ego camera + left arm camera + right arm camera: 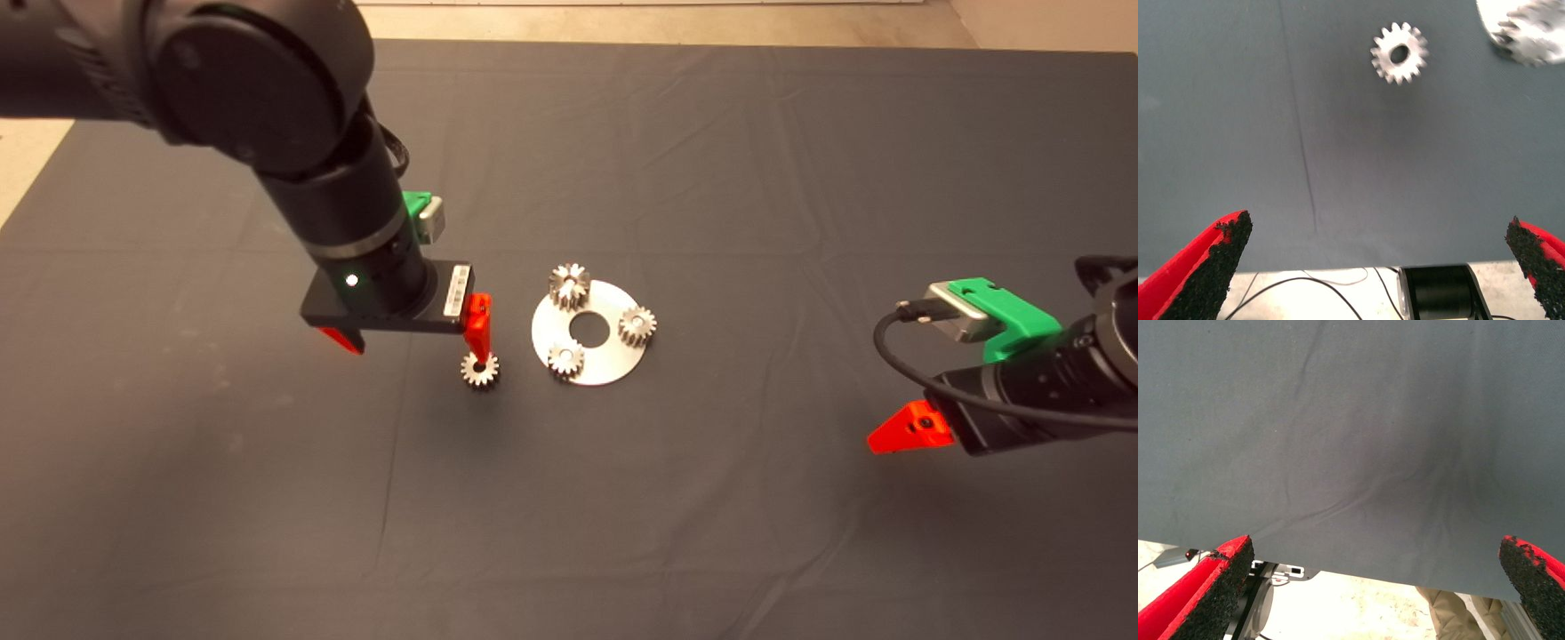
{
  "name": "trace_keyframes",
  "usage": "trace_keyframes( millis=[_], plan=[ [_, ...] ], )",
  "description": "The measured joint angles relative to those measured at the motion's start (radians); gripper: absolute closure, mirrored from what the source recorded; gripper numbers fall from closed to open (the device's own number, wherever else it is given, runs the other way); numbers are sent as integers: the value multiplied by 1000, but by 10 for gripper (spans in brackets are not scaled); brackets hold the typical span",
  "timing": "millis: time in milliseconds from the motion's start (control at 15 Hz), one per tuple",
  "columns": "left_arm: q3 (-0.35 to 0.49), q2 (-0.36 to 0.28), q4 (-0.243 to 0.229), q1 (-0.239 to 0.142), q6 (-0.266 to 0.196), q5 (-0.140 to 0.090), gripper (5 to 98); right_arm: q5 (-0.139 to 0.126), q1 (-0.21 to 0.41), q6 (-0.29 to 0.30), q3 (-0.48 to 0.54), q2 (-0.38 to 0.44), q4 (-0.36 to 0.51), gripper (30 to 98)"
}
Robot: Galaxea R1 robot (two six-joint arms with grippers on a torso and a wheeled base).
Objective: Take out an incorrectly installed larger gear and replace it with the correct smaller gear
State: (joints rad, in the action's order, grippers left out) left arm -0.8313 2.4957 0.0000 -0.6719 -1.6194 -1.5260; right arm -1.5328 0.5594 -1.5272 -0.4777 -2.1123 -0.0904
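One loose gear, the smaller gear (480, 370), lies flat on the dark mat (711, 178) just beside the round silver plate (594, 364), on the side toward the left arm, bore facing up. The larger gear (569, 284) stands on the plate's far edge, taller and coarser than the two fine-toothed gears (637, 325) sharing the plate with it, so by my reading the swap is not yet made. The left gripper (404, 336) hangs over the mat with its fingers (1211, 267) wide apart; in the wrist view the smaller gear (1399, 53) sits ahead of the fingertips, not between them, so a grasp would need the gripper brought forward over it. The right gripper (907, 428) waits well apart at the mat's right side, its fingers (1211, 587) likewise spread and empty.
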Motion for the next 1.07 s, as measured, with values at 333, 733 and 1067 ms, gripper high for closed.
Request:
trace_keyframes(
  millis=[333,733,1067],
  plan=[
    [-28,28,0,-47,6,-1,54,0,0,-4,0,1,0,314],
    [-497,335,36,-27,198,35,54,-1,1,-3,-11,30,0,314],
    [-637,434,174,194,257,149,54,0,1,32,-39,32,0,314]
  ],
)
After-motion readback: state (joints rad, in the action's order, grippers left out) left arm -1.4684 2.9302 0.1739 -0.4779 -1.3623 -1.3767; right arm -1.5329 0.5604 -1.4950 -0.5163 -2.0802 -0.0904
